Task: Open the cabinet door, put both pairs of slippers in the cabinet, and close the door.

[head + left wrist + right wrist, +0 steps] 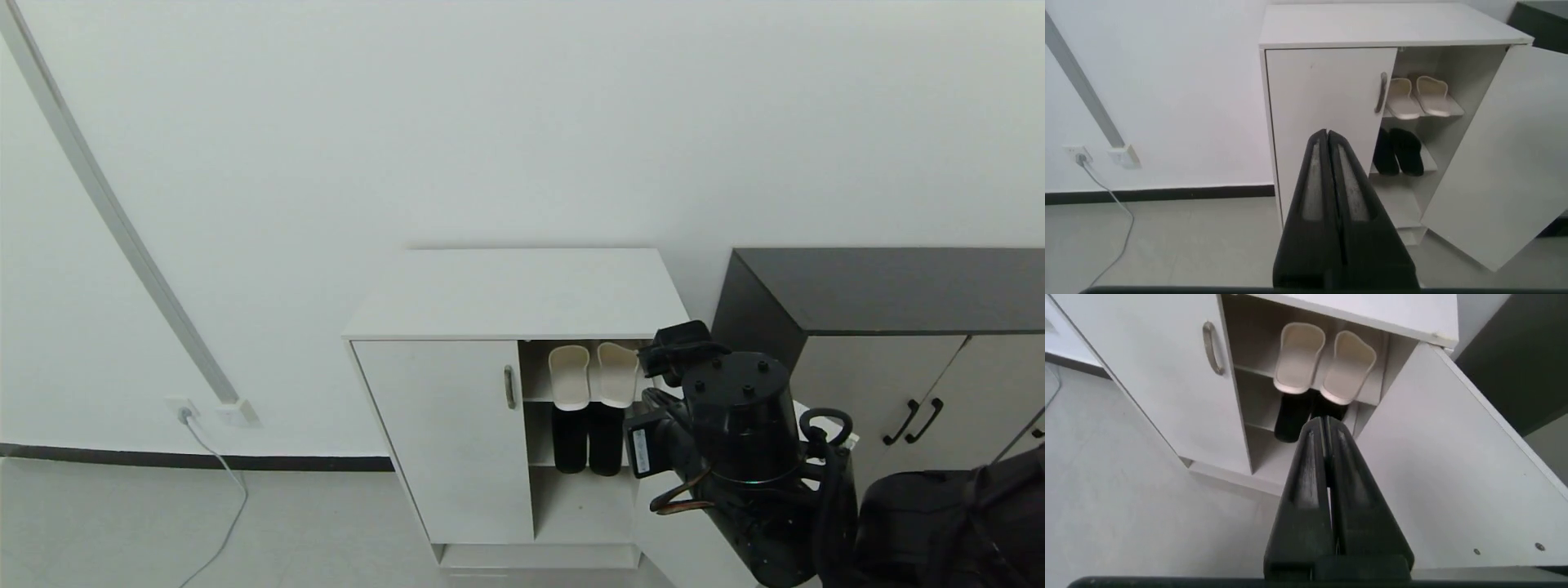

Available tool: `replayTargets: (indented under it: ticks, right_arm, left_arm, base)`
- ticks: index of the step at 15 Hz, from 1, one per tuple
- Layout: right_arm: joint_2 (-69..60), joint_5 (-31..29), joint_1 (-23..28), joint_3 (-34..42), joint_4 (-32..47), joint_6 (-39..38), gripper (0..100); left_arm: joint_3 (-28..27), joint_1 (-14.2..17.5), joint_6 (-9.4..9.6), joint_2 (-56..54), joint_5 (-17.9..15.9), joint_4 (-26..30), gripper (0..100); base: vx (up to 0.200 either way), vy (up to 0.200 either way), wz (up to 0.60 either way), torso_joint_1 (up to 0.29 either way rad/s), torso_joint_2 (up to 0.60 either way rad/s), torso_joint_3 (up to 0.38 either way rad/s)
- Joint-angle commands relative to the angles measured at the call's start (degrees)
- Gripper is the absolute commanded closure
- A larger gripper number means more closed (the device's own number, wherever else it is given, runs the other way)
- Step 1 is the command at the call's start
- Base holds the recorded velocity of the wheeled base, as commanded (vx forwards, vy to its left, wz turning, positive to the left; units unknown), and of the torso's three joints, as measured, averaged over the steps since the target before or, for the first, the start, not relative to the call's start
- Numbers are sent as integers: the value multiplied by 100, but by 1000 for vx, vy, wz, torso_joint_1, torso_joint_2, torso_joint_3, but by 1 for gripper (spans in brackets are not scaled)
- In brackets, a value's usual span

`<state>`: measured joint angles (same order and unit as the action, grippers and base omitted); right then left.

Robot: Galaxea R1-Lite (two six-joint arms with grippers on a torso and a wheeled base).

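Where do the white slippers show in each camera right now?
Head view: white slippers on the upper shelf, right of the door handle.
Left wrist view: upper shelf, beside the handle, at, above the black slippers.
Right wrist view: upper shelf, at, beside the handle.
Shared landmark: the closed door's handle.

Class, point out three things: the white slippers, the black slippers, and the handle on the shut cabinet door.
white slippers [570, 377], head view, middle of the slipper nearer the handle.
black slippers [569, 441], head view, middle of the slipper nearer the handle.
handle [509, 387], head view, middle of the bar.
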<state>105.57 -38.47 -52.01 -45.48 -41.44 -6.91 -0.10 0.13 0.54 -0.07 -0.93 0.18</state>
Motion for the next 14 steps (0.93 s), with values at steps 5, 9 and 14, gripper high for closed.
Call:
replayTargets:
  ticks: [5,9,14]
  right_arm:
    - [104,-11,6,13,-5,32,100]
    - [130,-2,85,-4,-154,41,100]
    - [122,349,516,-48,-269,94,100]
  left_arm:
    - [1,4,-1,7,-4,-1,100]
    - [1,4,-1,7,-4,-1,100]
    - [1,4,-10,7,-4,-1,100]
  base:
    - [0,0,-600,3,-5,0]
    - [0,0,0,0,0,0]
    - [0,0,0,0,0,0]
